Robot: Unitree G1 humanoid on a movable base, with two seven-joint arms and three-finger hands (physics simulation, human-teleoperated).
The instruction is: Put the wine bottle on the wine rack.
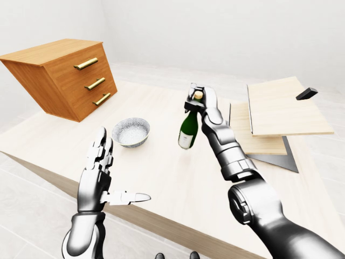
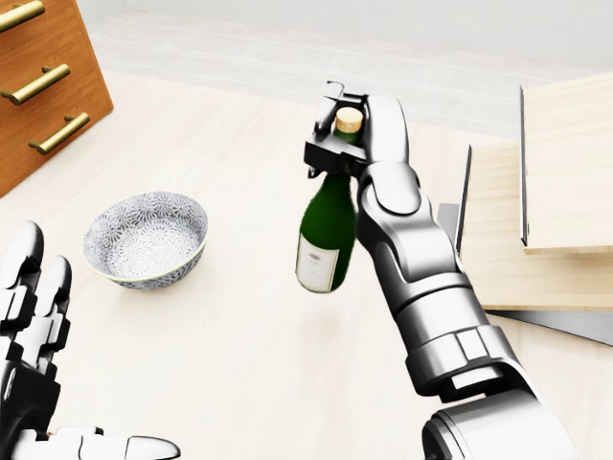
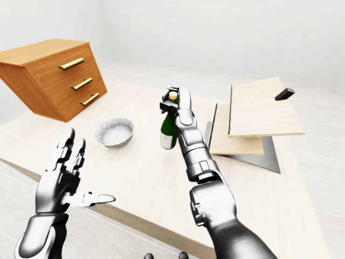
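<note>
A green wine bottle (image 2: 326, 230) with a cork and a white label hangs above the pale table (image 2: 239, 364), tilted so its base swings to the left. My right hand (image 2: 337, 146) is shut round its neck just under the cork. The wine rack (image 1: 280, 116), a stepped stack of light wooden boards on a grey base, lies to the right of the bottle. My left hand (image 1: 110, 175) is open at the lower left, fingers spread, holding nothing.
A patterned grey bowl (image 2: 146, 238) sits on the table to the left of the bottle. A wooden chest of drawers (image 1: 64, 75) with brass handles stands at the upper left. A small black block (image 1: 306, 93) rests on the rack's top board.
</note>
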